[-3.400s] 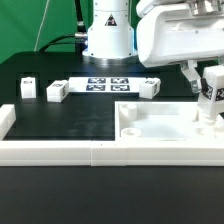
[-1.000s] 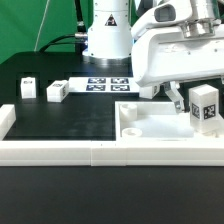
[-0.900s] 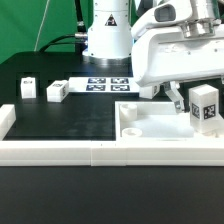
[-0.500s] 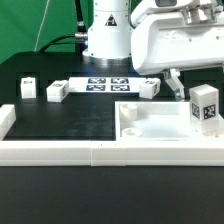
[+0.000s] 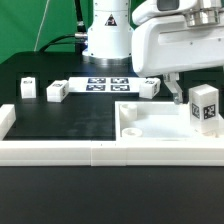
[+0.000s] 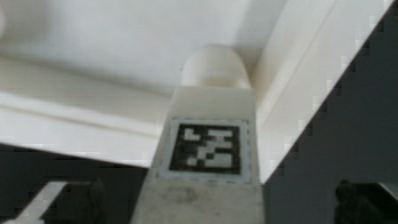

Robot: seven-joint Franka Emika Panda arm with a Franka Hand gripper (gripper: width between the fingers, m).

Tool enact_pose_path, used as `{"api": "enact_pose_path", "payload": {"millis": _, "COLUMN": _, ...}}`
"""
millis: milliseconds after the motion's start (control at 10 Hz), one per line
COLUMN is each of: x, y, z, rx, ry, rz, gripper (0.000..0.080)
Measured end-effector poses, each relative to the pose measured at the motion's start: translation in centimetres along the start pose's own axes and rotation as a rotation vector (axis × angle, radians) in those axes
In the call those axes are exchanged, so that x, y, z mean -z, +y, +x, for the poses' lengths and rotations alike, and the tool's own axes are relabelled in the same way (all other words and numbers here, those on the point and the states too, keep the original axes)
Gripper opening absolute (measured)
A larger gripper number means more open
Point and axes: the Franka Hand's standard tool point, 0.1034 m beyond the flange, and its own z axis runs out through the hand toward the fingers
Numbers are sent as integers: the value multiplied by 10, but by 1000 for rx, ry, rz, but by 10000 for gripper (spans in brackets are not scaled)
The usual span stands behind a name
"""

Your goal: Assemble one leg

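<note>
A leg (image 5: 205,104), a small white cuboid peg with a black-and-white tag, stands upright in the near right corner of the large white panel (image 5: 160,126). My gripper (image 5: 192,90) hangs just above and around it with its jaws open. One dark finger (image 5: 172,88) shows to the exterior view's left of the leg, not touching it. In the wrist view the leg (image 6: 210,140) runs down the middle between the spread fingers (image 6: 54,203), with a gap on each side. The gripper (image 6: 210,208) holds nothing.
Three more legs lie on the black table: two at the exterior view's left (image 5: 57,92) (image 5: 27,86), one behind the panel (image 5: 149,86). The marker board (image 5: 105,83) lies before the robot base (image 5: 107,35). A long white rail (image 5: 70,151) runs along the front.
The gripper has let go of the leg. The leg stays upright in the panel's corner.
</note>
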Motion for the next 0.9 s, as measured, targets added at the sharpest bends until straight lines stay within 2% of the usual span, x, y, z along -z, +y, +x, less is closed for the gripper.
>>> {"api": "enact_pose_path", "payload": {"millis": 300, "x": 4, "y": -2, "z": 2, "rx": -24, "ry": -231, "rz": 39, "gripper": 649}}
{"api": "enact_pose_path", "payload": {"millis": 400, "x": 3, "y": -1, "z": 3, "rx": -25, "ry": -268, "rz": 47, "gripper": 649}}
{"api": "enact_pose_path", "payload": {"millis": 600, "x": 0, "y": 0, "z": 6, "rx": -22, "ry": -229, "rz": 41, "gripper": 649}}
{"api": "enact_pose_path", "payload": {"millis": 800, "x": 0, "y": 0, "z": 6, "rx": -22, "ry": -228, "rz": 41, "gripper": 376}}
{"api": "enact_pose_path", "payload": {"millis": 900, "x": 0, "y": 0, "z": 6, "rx": -22, "ry": -228, "rz": 41, "gripper": 376}}
